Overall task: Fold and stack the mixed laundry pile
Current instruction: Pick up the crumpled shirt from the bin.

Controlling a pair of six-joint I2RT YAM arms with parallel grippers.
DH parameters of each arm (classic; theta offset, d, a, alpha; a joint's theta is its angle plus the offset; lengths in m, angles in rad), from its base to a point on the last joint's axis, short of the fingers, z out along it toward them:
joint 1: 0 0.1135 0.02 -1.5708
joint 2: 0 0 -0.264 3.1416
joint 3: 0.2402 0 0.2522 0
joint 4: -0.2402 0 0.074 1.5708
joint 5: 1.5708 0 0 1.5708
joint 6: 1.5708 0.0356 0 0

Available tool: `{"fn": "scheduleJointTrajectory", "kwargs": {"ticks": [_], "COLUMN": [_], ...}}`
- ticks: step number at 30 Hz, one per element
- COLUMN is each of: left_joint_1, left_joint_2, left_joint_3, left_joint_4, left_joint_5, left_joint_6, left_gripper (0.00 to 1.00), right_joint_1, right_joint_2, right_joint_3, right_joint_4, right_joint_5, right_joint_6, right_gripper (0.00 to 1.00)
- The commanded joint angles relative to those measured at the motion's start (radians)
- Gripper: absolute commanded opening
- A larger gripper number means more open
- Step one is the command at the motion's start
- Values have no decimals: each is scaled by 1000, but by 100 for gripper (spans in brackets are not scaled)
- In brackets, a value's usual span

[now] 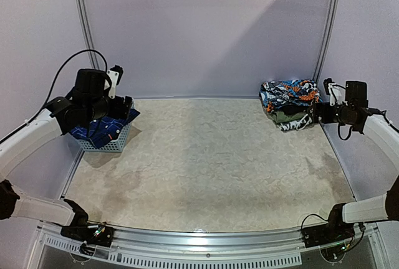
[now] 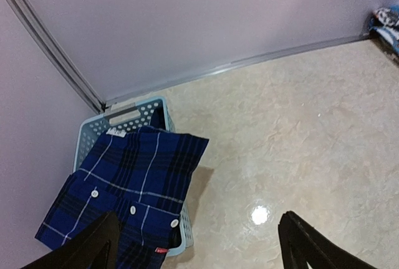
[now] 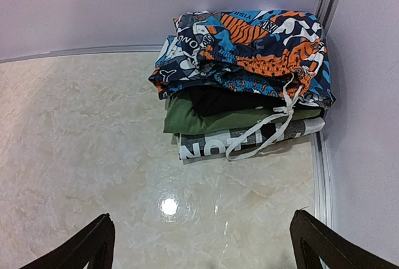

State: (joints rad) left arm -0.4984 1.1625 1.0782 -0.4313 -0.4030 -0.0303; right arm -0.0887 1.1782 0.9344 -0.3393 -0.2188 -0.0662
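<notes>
A: Hunting the next garment: where is it lying?
B: The plaid shirt (image 2: pixel 124 182) is draping lengthwise over the basket (image 2: pixel 134 112), far-left worktop (image 1: pixel 212 169) corner, just below the left fingers (image 2: pixel 93 247), which are spreading wide, empty. Far right, the right fingers (image 3: pixel 87 247), likewise wide and empty, are facing the folded stack (image 3: pixel 243 94).

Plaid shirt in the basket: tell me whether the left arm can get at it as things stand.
Probably yes. The left gripper hangs open just above the plaid shirt, which lies uncovered on top of the basket.
</notes>
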Motion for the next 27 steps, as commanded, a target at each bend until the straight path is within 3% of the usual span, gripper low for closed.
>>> {"fn": "scheduleJointTrajectory", "kwargs": {"ticks": [1, 8, 15, 22, 27], "left_joint_1": [19, 170, 335, 408, 468], "left_joint_2": [91, 220, 480, 628, 547], "left_joint_3": [104, 360, 596, 640, 551], "left_joint_4": [-229, -496, -752, -775, -778], "left_joint_5": [-40, 67, 65, 52, 37], "left_joint_6": [-60, -200, -283, -297, -330], "left_gripper": [89, 83, 83, 83, 83], "right_joint_1": [-3, -4, -4, -3, -3], "right_joint_2": [-19, -18, -57, -63, -76], "right_joint_3": [-29, -25, -45, -45, -53], "right_joint_4": [47, 30, 23, 10, 4], "right_joint_5": [-1, -38, -121, -168, -191], "right_joint_6": [-13, -23, -47, -56, -61], "right_gripper": [99, 99, 99, 99, 99]}}
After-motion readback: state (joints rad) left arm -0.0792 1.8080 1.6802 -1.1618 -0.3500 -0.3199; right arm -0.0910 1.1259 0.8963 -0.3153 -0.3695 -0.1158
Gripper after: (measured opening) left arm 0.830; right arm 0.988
